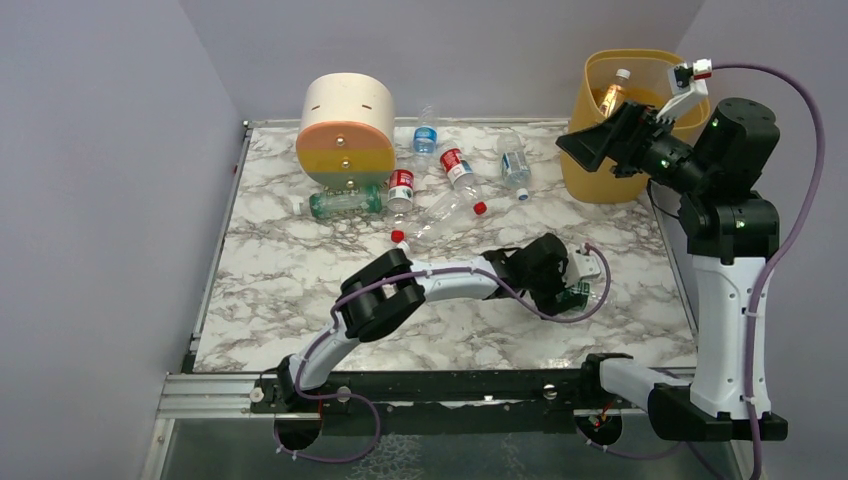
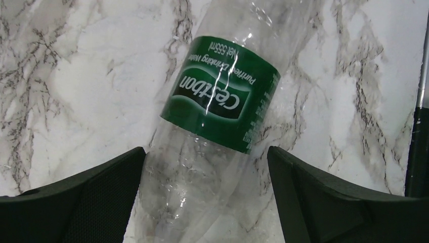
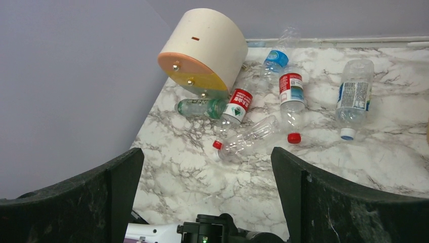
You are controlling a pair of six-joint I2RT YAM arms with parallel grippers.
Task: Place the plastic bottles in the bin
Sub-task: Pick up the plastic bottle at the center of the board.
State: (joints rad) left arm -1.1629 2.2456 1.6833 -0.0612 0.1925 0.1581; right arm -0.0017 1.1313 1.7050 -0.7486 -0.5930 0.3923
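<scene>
Left arm (image 1: 385,300) lies low, reaching from its base at the near edge out to the right over the middle of the surface (image 1: 290,290), elbow bent, wrist turned down. Left tool (image 2: 205,162) is spread wide and points down, one finger on either side of a green-label bottle (image 2: 220,101) lying flat on the marble. Left finger is just beside the bottle wall, right finger apart from it; can't tell if there is contact. In the top view that bottle is partly hidden under the wrist.

Right arm (image 1: 725,290) stands upright at the right edge, upper part bent over to the left. Right tool (image 1: 592,143) is also wide apart, holds nothing, and is raised off the surface just in front of the bin (image 1: 585,180).

Surface is white marble with grey veins, with a metal rail (image 1: 210,395) along the near edge. On the far half, loose bottles lie flat in a group:
- green-tinted bottle (image 1: 345,203) at the foot of the round drawer unit (image 1: 347,130)
- red-label bottle (image 1: 401,187) just beside it
- white-cap clear bottle (image 1: 440,215) in front
- second red-label bottle (image 1: 457,165) behind that
- blue-label bottle (image 1: 426,137) nearest the back wall
- white-label bottle (image 1: 515,165) toward the bin

Bin sits upright at the far right corner, yellow-orange, with an orange bottle (image 1: 612,95) inside. Plain lilac-grey walls (image 1: 100,200) stand left, back and right.
</scene>
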